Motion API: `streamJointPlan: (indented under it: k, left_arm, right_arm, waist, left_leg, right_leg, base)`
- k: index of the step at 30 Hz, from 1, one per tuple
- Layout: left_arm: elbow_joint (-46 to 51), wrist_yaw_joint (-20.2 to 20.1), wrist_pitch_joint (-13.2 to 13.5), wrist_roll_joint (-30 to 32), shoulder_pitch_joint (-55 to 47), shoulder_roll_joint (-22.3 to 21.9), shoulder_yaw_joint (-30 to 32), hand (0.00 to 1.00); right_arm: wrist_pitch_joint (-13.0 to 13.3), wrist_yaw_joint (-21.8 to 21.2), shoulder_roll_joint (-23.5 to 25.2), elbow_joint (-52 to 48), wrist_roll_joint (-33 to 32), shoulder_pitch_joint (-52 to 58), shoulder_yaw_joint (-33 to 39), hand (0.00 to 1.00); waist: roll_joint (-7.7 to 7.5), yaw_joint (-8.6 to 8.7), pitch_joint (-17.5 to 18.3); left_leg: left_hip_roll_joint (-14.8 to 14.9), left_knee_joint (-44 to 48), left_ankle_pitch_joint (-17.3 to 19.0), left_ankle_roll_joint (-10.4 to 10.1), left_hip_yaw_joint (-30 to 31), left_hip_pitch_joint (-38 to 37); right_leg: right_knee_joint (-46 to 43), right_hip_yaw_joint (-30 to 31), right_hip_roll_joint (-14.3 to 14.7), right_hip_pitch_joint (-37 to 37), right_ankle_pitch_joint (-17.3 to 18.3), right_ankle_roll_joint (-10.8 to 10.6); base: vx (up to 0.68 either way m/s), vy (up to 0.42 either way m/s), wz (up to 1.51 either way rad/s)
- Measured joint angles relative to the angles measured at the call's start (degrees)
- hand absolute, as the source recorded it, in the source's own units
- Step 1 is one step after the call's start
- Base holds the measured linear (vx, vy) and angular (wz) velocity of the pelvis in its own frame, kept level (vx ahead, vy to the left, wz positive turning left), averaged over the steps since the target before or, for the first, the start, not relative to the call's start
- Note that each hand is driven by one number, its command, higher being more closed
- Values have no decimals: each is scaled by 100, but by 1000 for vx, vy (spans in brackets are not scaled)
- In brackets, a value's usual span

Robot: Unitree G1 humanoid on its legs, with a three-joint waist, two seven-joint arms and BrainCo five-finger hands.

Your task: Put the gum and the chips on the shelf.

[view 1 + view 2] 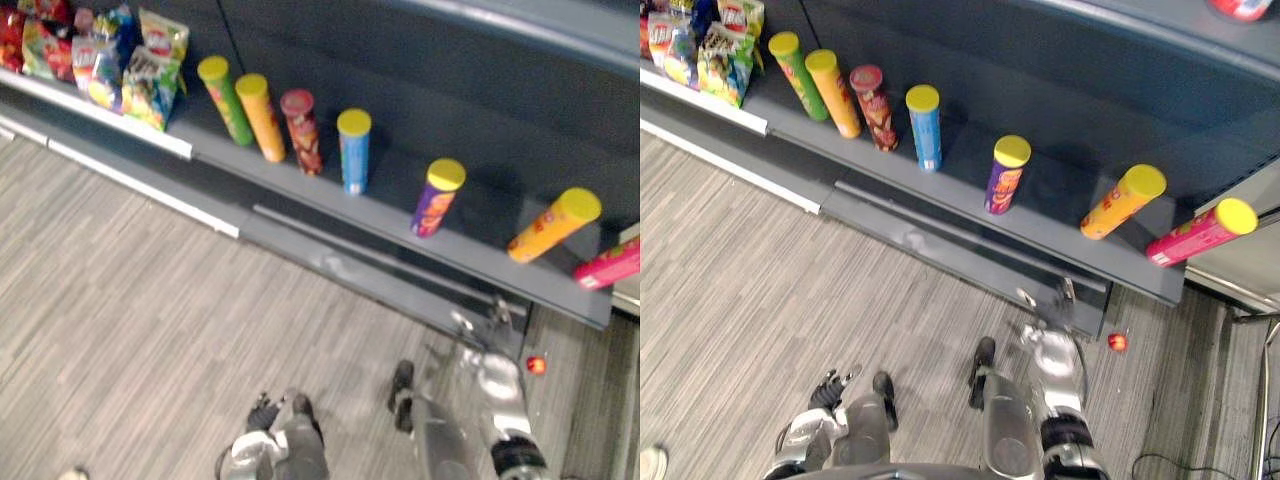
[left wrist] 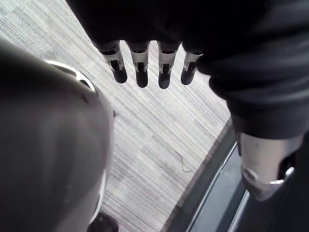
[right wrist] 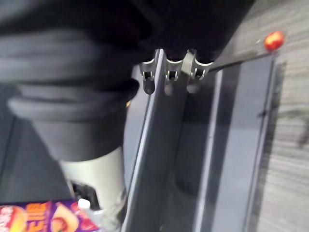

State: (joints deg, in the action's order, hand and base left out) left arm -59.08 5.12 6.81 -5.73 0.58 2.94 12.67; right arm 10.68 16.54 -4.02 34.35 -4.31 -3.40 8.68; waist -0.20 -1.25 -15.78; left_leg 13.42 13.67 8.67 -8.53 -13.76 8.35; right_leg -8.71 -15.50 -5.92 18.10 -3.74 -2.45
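Left eye view: the right hand (image 1: 487, 332) hangs low before the shelf (image 1: 400, 228), fingers loosely spread and empty. Above and beyond it the chip cans (image 1: 353, 150) stand lids-up along the ledge, spaced as for display, so the chips seem placed. Just to the hand's right, on the floor, lies a small red round thing (image 1: 537, 365), possibly the gum. The hand's low reach would suit fetching it.

Right eye view: the left hand (image 1: 828, 392) hangs idle near the floor.

Left wrist view: its fingers are relaxed, nearly straight, holding nothing.

Right wrist view: the fingers are straight and bare over the shelf's base, with the red thing off to their right.
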Motion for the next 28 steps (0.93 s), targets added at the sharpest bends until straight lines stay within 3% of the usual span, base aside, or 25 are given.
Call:
streamJointPlan:
  k: [4, 9, 15, 18, 24, 28]
  left_arm:
    - [-254, -128, -11, 259, -187, -9, 171, 0]
    - [-381, -160, -83, 291, -328, -58, 624, 0]
    - [-469, -169, -117, 201, -430, -116, 1439, 0]
    - [-473, -205, -132, 163, -578, -225, 1695, 0]
    - [-484, -319, -198, 137, -682, -327, 1654, 0]
    - [-490, -340, -199, 175, -688, -325, 1327, 0]
  right_arm:
    - [0, -587, -57, 494, 279, 731, -8, 0]
    - [-29, -1121, 59, 1540, 314, 1304, 120, 0]
    - [-99, -1259, 233, 2618, 43, 1429, 1131, 0]
    - [-263, -1315, 250, 2855, -21, 1494, 1386, 0]
    - [-495, -1363, 305, 3087, -421, 1523, 2036, 0]
    - [-539, -1418, 280, 3205, -738, 1502, 2078, 0]
  waist:
    - [-49, 146, 429]
    - [-79, 223, 816]
    - [-111, 260, 955]
    - [-84, 256, 1057]
    - [36, 257, 1246]
    - [101, 259, 1294]
  left_leg:
    - [-206, -655, -131, 19, -262, -499]
    - [-395, -1163, -204, 62, -462, -1040]
    - [-450, -1336, -140, 56, -505, -1466]
    - [-464, -1350, -79, 88, -617, -1577]
    - [-471, -1350, -28, 110, -621, -1657]
    - [-457, -1356, -6, 91, -623, -1653]
  right_leg:
    - [950, 194, 48, -551, -491, -65]
    - [1472, 339, 30, -986, -675, -113]
    - [1478, 365, 14, -1326, -659, -128]
    - [1478, 459, 3, -1373, -634, -139]
    - [1482, 484, -7, -1460, -583, -177]
    - [1488, 488, 10, -1451, -539, -178]
  base:
    - [155, 105, -20]
    - [149, 95, -15]
    - [107, 68, -1]
    - [32, 28, -15]
    - [-10, -9, -1]
    - [-18, -16, -1]
